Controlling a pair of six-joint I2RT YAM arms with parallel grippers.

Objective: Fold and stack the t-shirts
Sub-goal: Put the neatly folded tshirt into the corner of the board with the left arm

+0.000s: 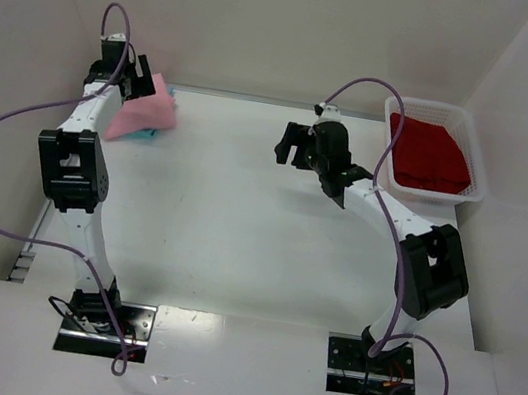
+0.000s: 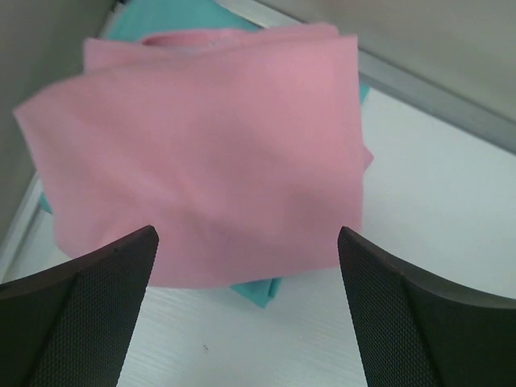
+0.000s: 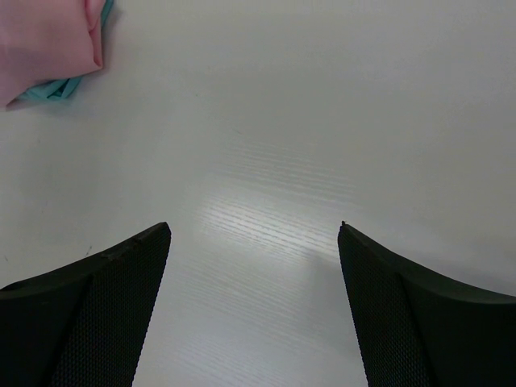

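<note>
1. The left gripper [image 2: 246,234] stands with its jaws wide apart and nothing between them.
2. A folded pink shirt [image 2: 201,153] lies just ahead of the left fingers [image 2: 81,322]. It spans the gap between them but is not gripped.
3. The pink shirt rests on top of a teal shirt [image 2: 258,292], which shows at its near edge and far corners.
4. Both shirts sit in the far left corner of the table [image 1: 239,224], close to the side wall.
5. The right gripper [image 3: 254,228] is also spread wide and holds nothing. Only bare tabletop lies under it, and the pink and teal stack is well off to its left.
6. A red shirt [image 1: 431,155] lies folded inside a white basket [image 1: 478,193] at the far right of the table, just beyond the right arm.
</note>
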